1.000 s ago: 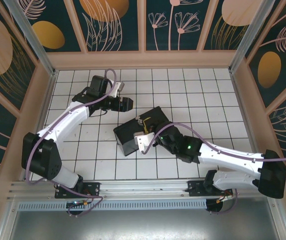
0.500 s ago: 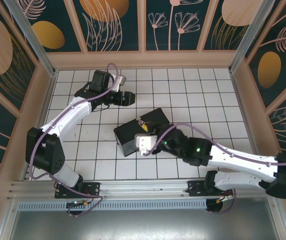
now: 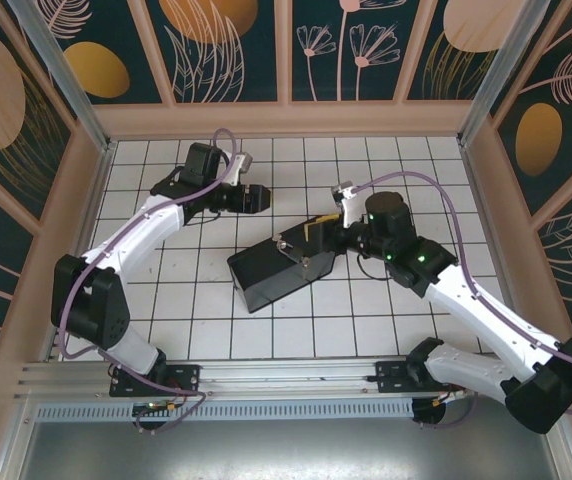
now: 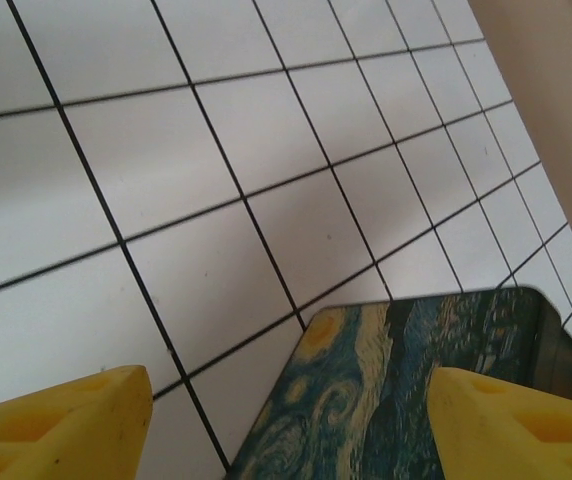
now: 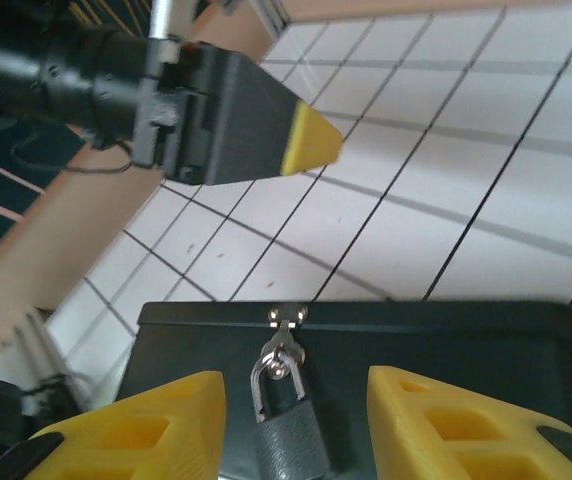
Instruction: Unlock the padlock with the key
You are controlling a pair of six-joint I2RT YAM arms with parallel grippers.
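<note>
Fingers (image 4: 61, 425) of the left tool (image 4: 291, 390) stood wide apart over the white-tiled counter (image 4: 216, 130) with nothing between them, the starry-night lid of the dark box (image 4: 406, 400) just ahead and below. From above, that tool hung off the box's far-left side, its tip aimed across at the other arm. At the centre, the padlock (image 5: 291, 430) lay against a dark face of the box. Its thin shackle was looped through the small hasp (image 5: 286, 316) at the edge, and its grey body ran back from there. Its long axis pointed straight at the right wrist, shackle end toward the left tool. The right tool (image 5: 296, 378) faced it squarely, its two yellow fingers parted to either side of the lock's body with a gap on each side, gripping nothing. The right arm was plainly the nearer, with the lock dead ahead between its fingers, while the left tool sat beyond the box. The lock's lower end fell past the frame edge, and where the key lay could not be told. The coming move looked to hinge on steadying the body along that axis.
</note>
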